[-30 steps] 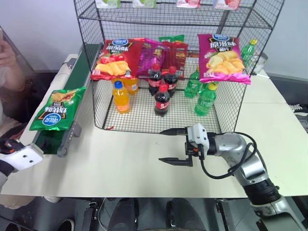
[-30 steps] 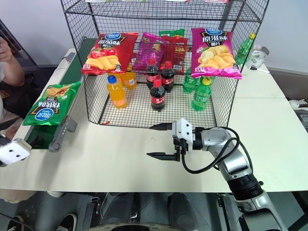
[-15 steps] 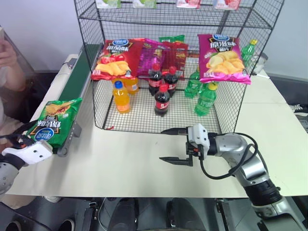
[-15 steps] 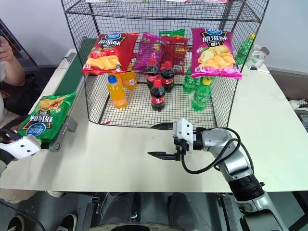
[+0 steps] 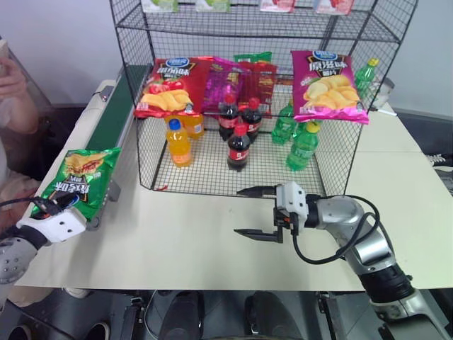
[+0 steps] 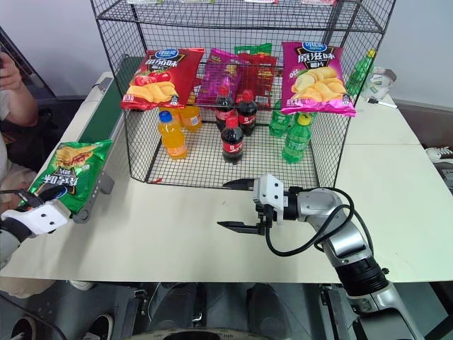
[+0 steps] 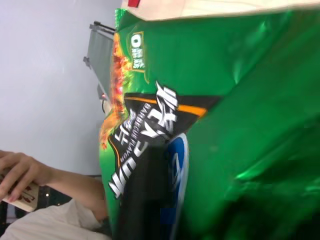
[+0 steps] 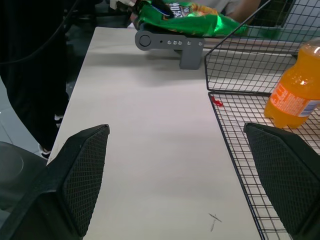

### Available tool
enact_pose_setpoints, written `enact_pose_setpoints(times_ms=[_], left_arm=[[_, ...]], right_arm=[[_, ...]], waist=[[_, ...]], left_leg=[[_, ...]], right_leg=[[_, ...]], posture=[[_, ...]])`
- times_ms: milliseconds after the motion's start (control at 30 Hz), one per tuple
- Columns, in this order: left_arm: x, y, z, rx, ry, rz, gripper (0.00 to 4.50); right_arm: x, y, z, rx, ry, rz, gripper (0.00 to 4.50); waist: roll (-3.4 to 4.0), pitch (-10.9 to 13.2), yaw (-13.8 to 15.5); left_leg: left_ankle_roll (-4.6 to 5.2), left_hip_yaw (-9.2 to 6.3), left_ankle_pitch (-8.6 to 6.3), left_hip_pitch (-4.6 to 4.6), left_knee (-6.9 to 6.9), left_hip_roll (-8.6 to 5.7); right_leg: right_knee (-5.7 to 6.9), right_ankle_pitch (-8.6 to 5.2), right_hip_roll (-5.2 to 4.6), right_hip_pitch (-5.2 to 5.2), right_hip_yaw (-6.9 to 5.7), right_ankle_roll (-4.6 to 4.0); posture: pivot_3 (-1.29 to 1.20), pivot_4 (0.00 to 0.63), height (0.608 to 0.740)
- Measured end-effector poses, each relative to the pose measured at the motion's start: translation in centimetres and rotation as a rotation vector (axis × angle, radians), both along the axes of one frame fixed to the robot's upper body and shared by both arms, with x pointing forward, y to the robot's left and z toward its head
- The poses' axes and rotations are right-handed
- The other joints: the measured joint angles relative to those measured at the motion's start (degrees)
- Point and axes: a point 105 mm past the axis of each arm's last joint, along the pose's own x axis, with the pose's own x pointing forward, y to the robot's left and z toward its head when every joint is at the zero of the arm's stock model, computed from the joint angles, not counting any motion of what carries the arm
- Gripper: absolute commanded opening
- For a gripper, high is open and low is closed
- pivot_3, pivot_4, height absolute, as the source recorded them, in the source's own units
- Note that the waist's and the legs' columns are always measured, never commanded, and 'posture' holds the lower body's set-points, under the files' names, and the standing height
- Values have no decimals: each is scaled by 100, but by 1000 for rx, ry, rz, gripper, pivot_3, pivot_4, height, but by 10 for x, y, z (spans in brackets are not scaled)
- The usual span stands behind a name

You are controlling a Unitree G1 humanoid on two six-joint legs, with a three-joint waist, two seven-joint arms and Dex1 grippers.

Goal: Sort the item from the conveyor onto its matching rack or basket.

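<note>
Left gripper [image 5: 48, 207]: at the near left edge of the worktop, fingers closed on the near end of the crisp bag.
Crisp bag [image 5: 78, 178]: shiny green, blue oval logo toward its near end; it lies tilted over the near end of the conveyor, its near end in the left gripper and its far end reaching up the belt. In the left wrist view the bag [image 7: 225, 115] lies close before the camera.
Right gripper [image 5: 249, 211]: above the bare worktop in front of the rack, pointing toward the robot's left, fingers spread wide with nothing between them; well apart from the crisp bag.
Worktop [image 5: 177, 248]: pale, bare in the near middle.
Conveyor [image 5: 112, 117]: long dark green belt in a pale grey frame, running along the left side of the worktop, beside the rack; its grey end roller [image 8: 167, 42] lies just under the bag.
Rack [image 5: 248, 92]: tall black wire cage at the far middle of the worktop.
Rack contents: a red crisp bag [image 5: 166, 86] and a magenta crisp bag [image 5: 327, 85] hang on the front mesh; orange, cola and green bottles stand on the lowest tier, among them an orange bottle [image 5: 178, 142].
Person's arm [image 5: 14, 92]: at the far left, beyond the conveyor.
</note>
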Motion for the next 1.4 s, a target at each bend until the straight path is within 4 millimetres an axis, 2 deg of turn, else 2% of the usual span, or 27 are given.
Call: enact_pose_setpoints(times_ms=[167, 300, 400, 433, 467, 500, 567, 633, 700, 733, 833, 933, 1133, 1267, 1400], left_arm=[[1, 0, 8, -76, -23, 2, 80], [-2, -3, 35, -301, -78, -18, 80], [-13, -11, 65, -600, -53, -85, 80], [-19, -17, 75, -711, -14, -131, 80], [-21, -21, 79, -746, 8, -156, 80], [-32, -26, 85, -868, 88, -191, 80], [-44, -38, 94, -1000, 213, -245, 80], [-57, -54, 107, -1130, 334, -318, 80], [-73, -83, 113, -1263, 502, -418, 80], [-76, -90, 112, -1280, 542, -438, 80], [-81, -123, 119, -1366, 669, -563, 80], [-81, -150, 124, -1429, 778, -689, 80], [-67, -187, 128, -1547, 889, -889, 80], [-58, -205, 127, -1582, 954, -978, 80], [-49, -214, 123, -1591, 992, -1010, 80]], right_arm=[[1, 0, 0, 2, -2, -10, 4500], [2, 0, 1, 1, -7, -17, 4500], [3, 1, 1, 0, -12, -17, 4500], [3, 1, 2, 0, -15, -16, 4500], [3, 1, 2, 0, -17, -16, 4500], [5, 3, 3, 6, -21, -14, 4500], [7, 2, 4, 7, -21, -18, 4500], [8, 2, 6, 22, 0, -13, 4500], [6, -1, 12, 82, 112, 6, 4500], [5, -1, 14, 92, 131, 11, 4500], [-9, -9, 35, 212, 384, 88, 4500], [-15, -12, 55, 269, 478, 146, 4500], [-17, -11, 54, 312, 650, 159, 4500], [-17, -2, 54, 343, 661, 166, 4500], [-14, 6, 61, 369, 635, 170, 4500]], waist=[[0, 0, -3], [-1, 0, -14], [-1, 0, -31], [-1, 0, -41], [0, 0, -40], [-6, 3, -70], [-7, 3, -120], [-5, 4, -130], [-4, 4, -133], [-3, 4, -132], [0, 6, -105], [-1, 5, -122], [6, 7, -138], [6, 7, -140], [6, 7, -140]], left_leg=[[0, 1, 0, -1, 1, 1], [-1, 0, 0, -1, 1, 3], [-2, 0, 1, -2, 1, 5], [-2, -1, 1, 0, 2, 6], [-2, -1, 1, 0, 1, 6], [-3, -1, 1, -1, 1, 7], [-3, -5, 2, 4, 1, 6], [-3, -7, 2, 8, 1, 4], [-3, -8, 2, 12, 1, 4], [-3, -8, 2, 13, 1, 4], [-3, -12, 2, 17, 1, 4], [-3, -12, 2, 30, 0, 3], [-3, -8, 2, 24, -3, -1], [-3, -7, 2, 17, 0, 0], [-3, -8, 2, 9, 3, 2]], right_leg=[[3, 0, 0, -3, 0, 0], [4, 0, 0, -4, 2, 0], [4, -1, -1, -5, 4, -1], [5, -1, -2, -5, 5, -2], [4, -1, -1, -4, 5, -2], [5, -1, 0, -5, 6, -3], [2, -2, 0, 3, 4, -3], [3, -2, -1, 8, 3, -3], [1, -2, -2, 14, 4, -3], [0, -2, -2, 15, 4, -3], [0, -2, -2, 20, 3, -4], [-1, -3, -1, 32, 5, -6], [1, -5, 7, 23, 9, -8], [2, -4, 16, 14, 13, -6], [5, -5, 27, 6, 16, -5]], posture=[[0, 150, 739], [0, 150, 739], [0, 150, 739], [0, 150, 739], [0, 150, 739], [0, 150, 739], [0, 150, 739], [0, 150, 739], [0, 150, 739], [0, 150, 739], [0, 150, 739], [0, 150, 739], [0, 150, 739], [0, 150, 739], [0, 150, 739]])
